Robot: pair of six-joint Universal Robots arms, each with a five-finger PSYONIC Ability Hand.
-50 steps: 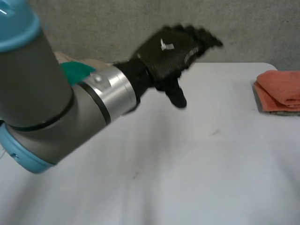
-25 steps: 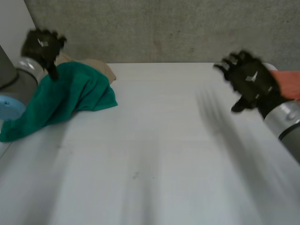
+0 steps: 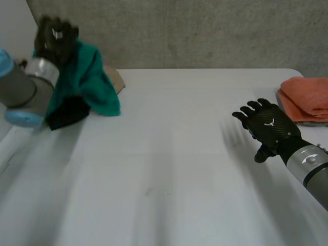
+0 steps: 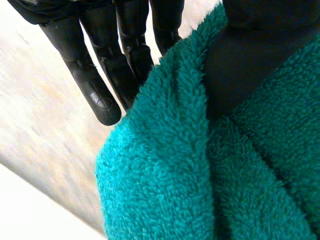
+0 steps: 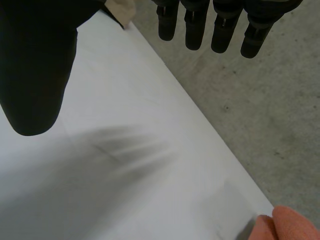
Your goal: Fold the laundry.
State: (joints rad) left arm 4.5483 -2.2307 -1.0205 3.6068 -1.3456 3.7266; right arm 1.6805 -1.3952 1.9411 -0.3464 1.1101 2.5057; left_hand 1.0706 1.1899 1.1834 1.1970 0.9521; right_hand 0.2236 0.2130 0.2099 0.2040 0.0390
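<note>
The white table (image 3: 169, 169) is cut off at the head view's near edge. The green towel (image 3: 89, 77) hangs lifted over the table's far left corner, pinched between the left hand (image 3: 55, 37)'s fingers (image 4: 97, 95) and thumb, its lower part in view to the right of the left arm (image 3: 25, 92). 1 folded orange towel (image 3: 307, 97), partly out of view, lies near the right hand (image 3: 269, 128), which is spread and holds nothing. A beige cloth (image 3: 117, 79) peeks from behind the green towel.

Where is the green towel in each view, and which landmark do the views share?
Head view: green towel hangs from the raised left hand.
Left wrist view: pinched between its fingers and thumb.
Right wrist view: the orange towel lies there instead.
Shared landmark: beige cloth, beside the towel in head view, past the right hand in its wrist view.
</note>
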